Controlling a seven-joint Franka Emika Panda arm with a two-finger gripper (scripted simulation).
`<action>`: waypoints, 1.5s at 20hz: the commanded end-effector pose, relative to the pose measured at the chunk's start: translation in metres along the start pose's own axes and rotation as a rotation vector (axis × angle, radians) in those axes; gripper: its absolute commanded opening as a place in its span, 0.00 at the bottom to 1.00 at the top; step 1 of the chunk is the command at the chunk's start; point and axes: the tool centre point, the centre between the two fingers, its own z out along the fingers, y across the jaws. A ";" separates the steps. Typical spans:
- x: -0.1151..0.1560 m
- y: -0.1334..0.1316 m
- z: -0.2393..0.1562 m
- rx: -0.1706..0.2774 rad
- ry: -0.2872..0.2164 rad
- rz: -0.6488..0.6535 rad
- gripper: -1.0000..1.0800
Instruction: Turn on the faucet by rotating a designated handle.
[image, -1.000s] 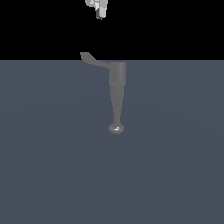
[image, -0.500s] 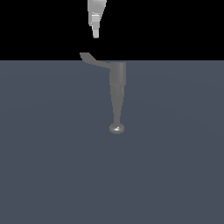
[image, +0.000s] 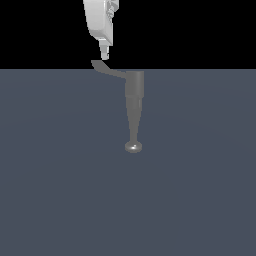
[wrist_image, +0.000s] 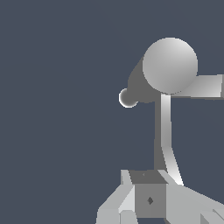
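Observation:
The grey faucet (image: 135, 84) stands in the middle of the exterior view, its long tapering spout ending in a rounded shiny tip (image: 133, 147). The thin curved handle (image: 106, 69) reaches from the body toward the exterior view's left and ends in a flat paddle. My gripper (image: 104, 55) hangs just above that paddle end with its fingers together, holding nothing. In the wrist view the handle (wrist_image: 166, 135) runs from the faucet's rounded body (wrist_image: 169, 65) to just in front of my gripper (wrist_image: 150, 192). The spout tip (wrist_image: 128, 97) shows beside the body.
The faucet rests on a flat, dark blue-grey surface (image: 60, 175) that fills the lower part of the exterior view. The background above it is black.
My gripper has come down from the top of the exterior view to just above the handle's paddle end. The faucet and handle have not moved.

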 end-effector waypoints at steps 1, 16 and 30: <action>-0.004 -0.005 0.007 0.001 0.003 0.035 0.00; -0.010 -0.011 0.019 0.003 0.009 0.090 0.00; -0.013 0.030 0.020 0.003 0.009 0.090 0.00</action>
